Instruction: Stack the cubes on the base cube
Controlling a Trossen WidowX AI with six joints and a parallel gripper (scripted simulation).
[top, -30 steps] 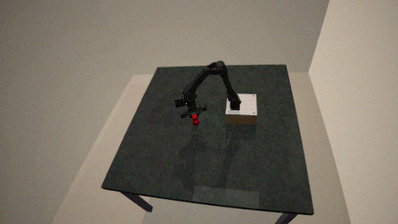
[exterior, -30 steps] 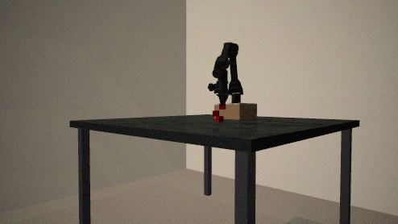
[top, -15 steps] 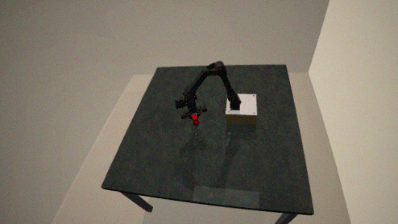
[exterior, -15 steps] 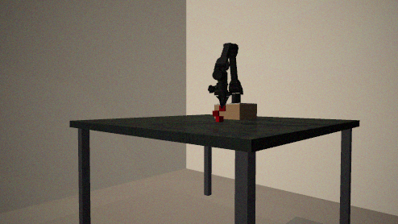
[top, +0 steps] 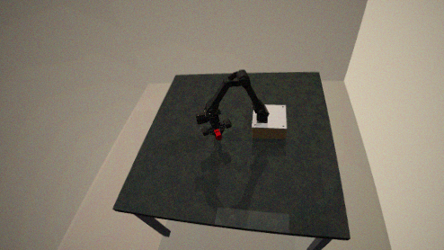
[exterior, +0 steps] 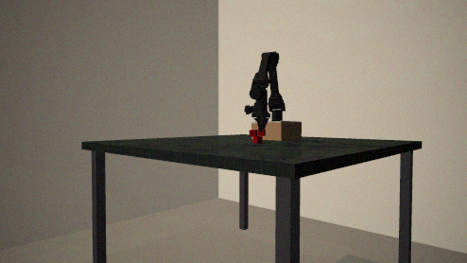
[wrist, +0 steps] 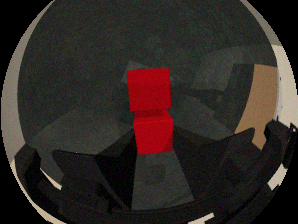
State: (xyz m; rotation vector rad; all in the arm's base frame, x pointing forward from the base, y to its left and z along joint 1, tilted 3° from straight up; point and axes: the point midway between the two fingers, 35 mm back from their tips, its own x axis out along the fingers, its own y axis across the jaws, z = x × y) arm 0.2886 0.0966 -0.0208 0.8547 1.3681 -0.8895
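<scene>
My gripper (exterior: 261,129) (wrist: 154,133) points down, shut on a red cube (exterior: 263,133) (wrist: 154,140). A second red cube (exterior: 253,133) (wrist: 149,90) sits on the red base cube (exterior: 257,140), offset to one side. The held cube is at about the same height, at the opposite side over the base. In the wrist view a narrow dark red strip shows between the two loose cubes. Whether the held cube touches the base cannot be told. In the top view the cubes are a small red patch under the gripper, and their edges blur together.
A box with a white top (top: 277,118) and brown sides (exterior: 289,131) (wrist: 260,90) stands on the dark table (top: 180,180) (exterior: 189,153), beside the cubes. The arm's base is mounted on this box.
</scene>
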